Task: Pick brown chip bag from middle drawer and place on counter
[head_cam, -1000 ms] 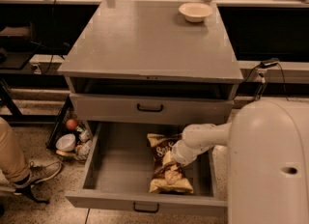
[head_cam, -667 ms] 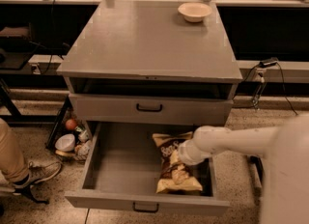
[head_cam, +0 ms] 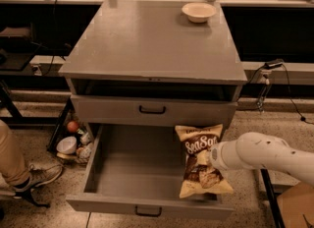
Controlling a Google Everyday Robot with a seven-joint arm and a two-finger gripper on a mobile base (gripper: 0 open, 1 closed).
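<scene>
Brown chip bag up and upright, lower right of centre, over the right side of the open middle drawer!
Gripper comes in from the right edge, jaws clamped on the bag's right side, tips hidden behind it. Closed drawer front sits above; the counter fills the upper middle, with a cream bowl at its far right corner.
</scene>
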